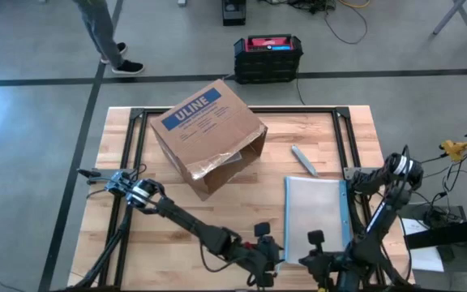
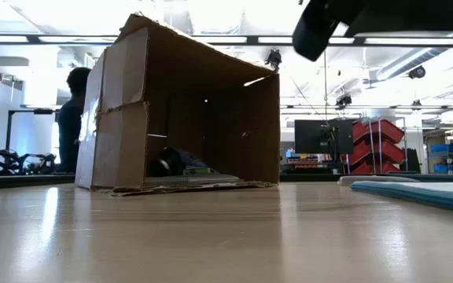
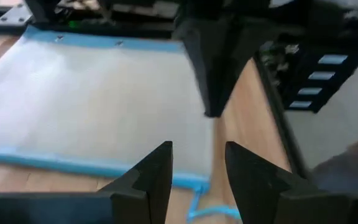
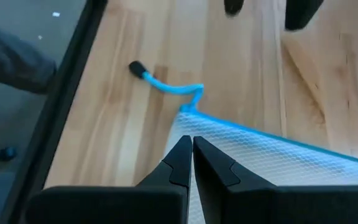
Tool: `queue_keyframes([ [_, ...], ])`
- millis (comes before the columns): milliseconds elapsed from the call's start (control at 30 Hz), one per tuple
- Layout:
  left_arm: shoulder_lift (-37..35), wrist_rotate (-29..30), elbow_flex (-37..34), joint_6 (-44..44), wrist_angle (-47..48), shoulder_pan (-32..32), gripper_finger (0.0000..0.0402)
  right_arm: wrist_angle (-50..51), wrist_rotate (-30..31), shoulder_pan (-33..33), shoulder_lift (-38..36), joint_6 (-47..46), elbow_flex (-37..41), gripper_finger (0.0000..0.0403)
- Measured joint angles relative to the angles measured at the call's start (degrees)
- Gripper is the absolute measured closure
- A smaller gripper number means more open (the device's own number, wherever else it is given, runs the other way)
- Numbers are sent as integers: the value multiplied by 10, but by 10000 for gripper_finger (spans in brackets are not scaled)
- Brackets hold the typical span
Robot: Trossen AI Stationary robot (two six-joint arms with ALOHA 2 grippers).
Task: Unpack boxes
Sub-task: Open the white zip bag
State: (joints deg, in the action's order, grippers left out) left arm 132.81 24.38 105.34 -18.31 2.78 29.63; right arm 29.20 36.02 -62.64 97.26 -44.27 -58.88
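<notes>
1. I see the cardboard box (image 1: 207, 134) lying on its side on the far left part of the tabletop (image 1: 203, 208), its blue ULINE label facing up and its open mouth turned toward the near right.
2. From the low view I look straight into the box's (image 2: 183, 106) open mouth; something dark and a flat item lie on its lower wall, too dim for me to identify.
3. Its flaps look torn and ragged at the opening edge.
4. A small flat pale strip (image 1: 304, 159) lies on the tabletop just right of the box, apart from it.
5. Nearer me, on the right half, lies the clear blue-edged pouch (image 1: 314, 212), flat on the wood.
6. My right tool (image 4: 192, 155) has its fingers pressed together, tips touching, over the pouch's (image 4: 260, 155) corner where the blue pull cord (image 4: 166, 84) runs out onto the wood; I cannot tell whether pouch material is pinched between them.
7. My left tool (image 3: 197, 171) sits at the near edge of the same pouch (image 3: 92, 93), fingers apart with nothing between them.
8. Beyond the tabletop a black crate with a red top (image 1: 267, 57) stands on the floor, and a person's legs (image 1: 104, 36) show at far left.
</notes>
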Motion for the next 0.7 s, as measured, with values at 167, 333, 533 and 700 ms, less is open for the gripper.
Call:
queue_keyframes([
  [167, 0, -16, -20, -8, -4, 2, 253, -24, 31, 1, 33, -24, 9, 372],
  [333, 2, -15, -37, -38, -5, 4, 238, -56, 60, 4, 70, -54, 9, 309],
  [533, 2, -16, -51, -52, -12, 9, 229, -56, 49, 19, 113, -86, 9, 256],
  [700, 2, -24, -51, -53, -36, 13, 229, -61, 26, 27, 120, -124, 8, 311],
])
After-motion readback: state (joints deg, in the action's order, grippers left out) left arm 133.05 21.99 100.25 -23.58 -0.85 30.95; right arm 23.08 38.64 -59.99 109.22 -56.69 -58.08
